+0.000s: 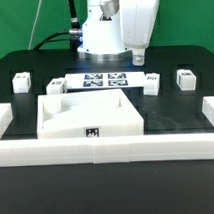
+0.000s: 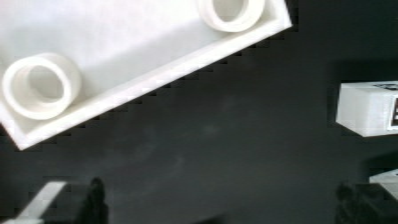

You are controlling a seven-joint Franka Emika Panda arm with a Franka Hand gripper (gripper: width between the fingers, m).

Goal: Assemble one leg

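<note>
Empty gripper point(image 2: 214, 200) hangs w/ fingers point(image 2: 54, 205) wide apart; a leg point(image 2: 372, 108) lies on bench point(image 2: 214, 140) off to one side, near panel point(image 2: 125, 50) corner; risk: descent w/o recentring clips leg w/ one finger, knocks it over or into panel.

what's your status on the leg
Jaws open, empty, above black table. Nearest small white plastic leg block untouched, off to one side. Close by: large flat white panel, not blocking.
</note>
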